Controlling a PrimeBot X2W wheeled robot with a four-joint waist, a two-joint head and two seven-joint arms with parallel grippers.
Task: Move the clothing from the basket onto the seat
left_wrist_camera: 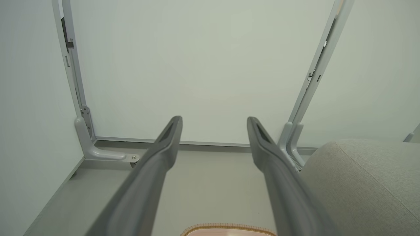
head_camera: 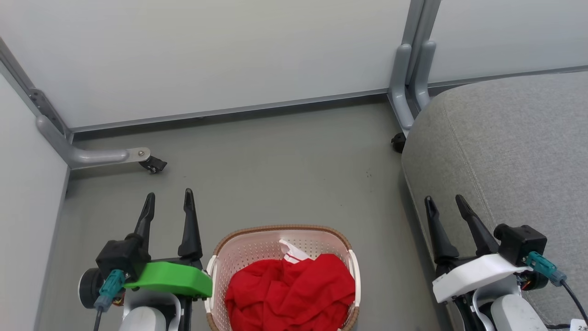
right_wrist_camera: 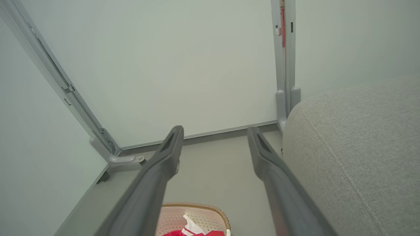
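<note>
Red clothing [head_camera: 290, 290] with a bit of white trim lies bunched in the cream perforated basket [head_camera: 250, 250], which has a brown woven rim and stands on the floor at bottom centre. My left gripper [head_camera: 168, 197] is open just left of the basket, above the floor. To the right of the basket my right gripper [head_camera: 444, 200] is open, beside the front edge of the grey seat [head_camera: 510, 151]. In the right wrist view the basket [right_wrist_camera: 210, 218] and the clothing [right_wrist_camera: 193, 232] lie below the open right gripper [right_wrist_camera: 215, 131]. The left wrist view has the basket's rim [left_wrist_camera: 226, 226] under the open left gripper [left_wrist_camera: 215, 121].
Pale partition panels [head_camera: 220, 55] close off the back and left, standing on grey metal feet [head_camera: 98, 156] with small black castors [head_camera: 154, 164]. Another panel foot [head_camera: 406, 92] stands by the seat's far corner. Grey floor [head_camera: 285, 165] stretches between basket and wall.
</note>
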